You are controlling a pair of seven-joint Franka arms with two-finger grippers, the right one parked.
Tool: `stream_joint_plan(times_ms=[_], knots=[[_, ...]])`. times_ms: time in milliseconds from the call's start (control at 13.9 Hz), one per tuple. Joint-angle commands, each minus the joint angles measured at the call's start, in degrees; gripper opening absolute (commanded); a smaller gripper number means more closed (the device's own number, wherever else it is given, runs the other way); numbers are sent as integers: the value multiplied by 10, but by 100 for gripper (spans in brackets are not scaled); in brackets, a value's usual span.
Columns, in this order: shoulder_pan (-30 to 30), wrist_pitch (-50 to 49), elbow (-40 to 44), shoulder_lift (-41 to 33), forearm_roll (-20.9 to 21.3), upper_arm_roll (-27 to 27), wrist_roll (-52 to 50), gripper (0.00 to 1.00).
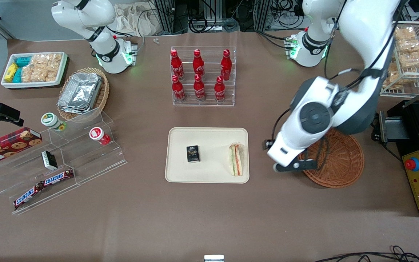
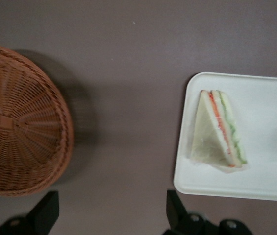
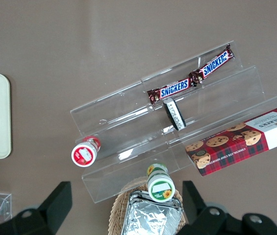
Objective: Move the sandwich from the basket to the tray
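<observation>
- We see the clear-wrapped triangular sandwich wedge of white bread (image 1: 236, 159) lying flat on the flat cream-beige rectangular tray (image 1: 209, 136), at the tray's edge nearest the working arm, right of centre in the front view.
- Its long axis runs from farther to nearer the front camera; the orange-red and green filling stripes follow that line, and the narrow tip points toward the camera.
- In the wrist view the sandwich (image 2: 219, 129) shows whole, while the tray (image 2: 270, 183) is cut off by the frame.
- A small black box (image 1: 193, 153) lies on the tray too, well apart from the sandwich; we cannot read its label.
- The round reddish-brown woven wicker basket (image 1: 340, 160) sits just beside the tray, toward the working arm's end; the arm hides part of it.
- The left arm's black gripper (image 1: 292, 166) hangs above the table between tray and basket, over the basket's rim; its fingers (image 2: 47, 208) stand wide apart, holding nothing.
- Everything rests on a brown matte tabletop (image 1: 209, 225).
</observation>
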Motion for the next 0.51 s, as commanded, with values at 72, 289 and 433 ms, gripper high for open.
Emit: stream_joint_plan(times_ms=[72, 289, 433], knots=[[2, 16, -157, -164, -100, 113, 200, 98], [2, 15, -241, -243, -105, 170, 301, 93], [10, -13, -231, -245, -94, 191, 374, 94]])
